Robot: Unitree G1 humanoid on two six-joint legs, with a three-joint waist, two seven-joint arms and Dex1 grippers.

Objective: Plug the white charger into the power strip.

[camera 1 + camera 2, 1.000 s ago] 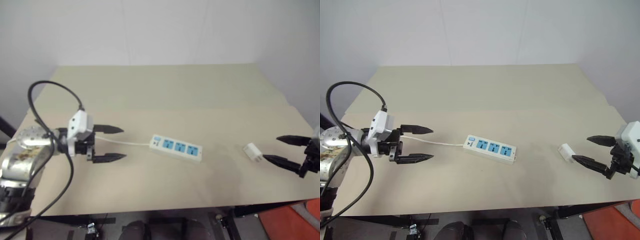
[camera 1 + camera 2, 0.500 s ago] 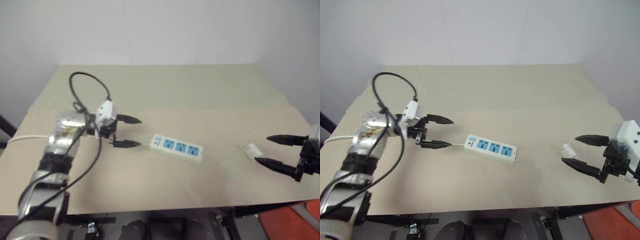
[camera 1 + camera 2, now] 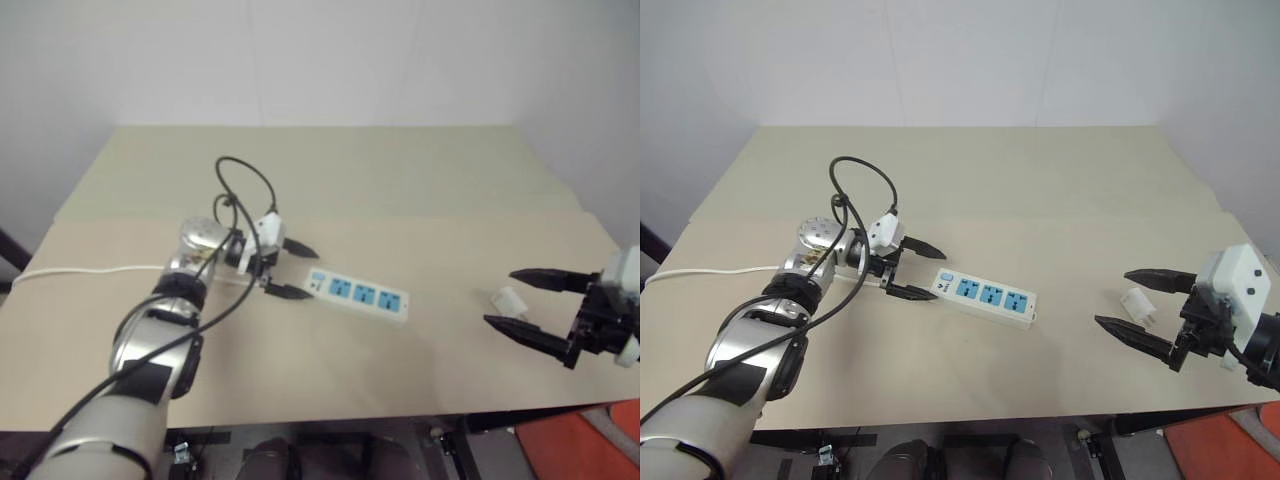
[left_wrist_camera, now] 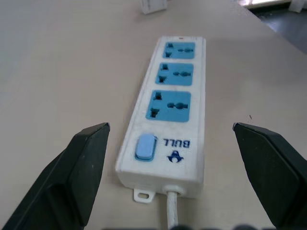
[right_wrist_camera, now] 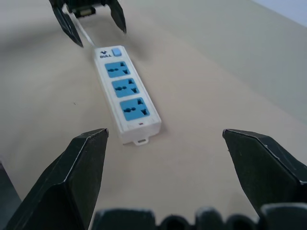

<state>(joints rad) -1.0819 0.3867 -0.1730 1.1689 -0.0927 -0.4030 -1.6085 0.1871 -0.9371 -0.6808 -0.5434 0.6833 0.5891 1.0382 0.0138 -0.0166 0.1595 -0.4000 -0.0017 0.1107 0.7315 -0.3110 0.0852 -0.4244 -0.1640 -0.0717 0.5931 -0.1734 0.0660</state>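
Note:
The power strip lies flat mid-table, a long white bar with three blue sockets and its switch end toward my left gripper. That gripper is open, its two black fingers just short of the switch end, either side of the thin white cord. In the left wrist view the power strip lies straight ahead between the fingers. The white charger, a small cube, rests on the table at the right. My right gripper is open, and in the eye views the charger shows between its fingers near their tips. Whether the fingers are down at its level I cannot tell.
The strip's white cord runs left across the beige table to its left edge. A black cable loops above my left wrist. The table's right and front edges lie close to my right gripper. A white wall stands behind.
My left gripper has swung right and forward along the cord, up to the strip's switch end. My right gripper has moved left, so its fingers now flank the charger.

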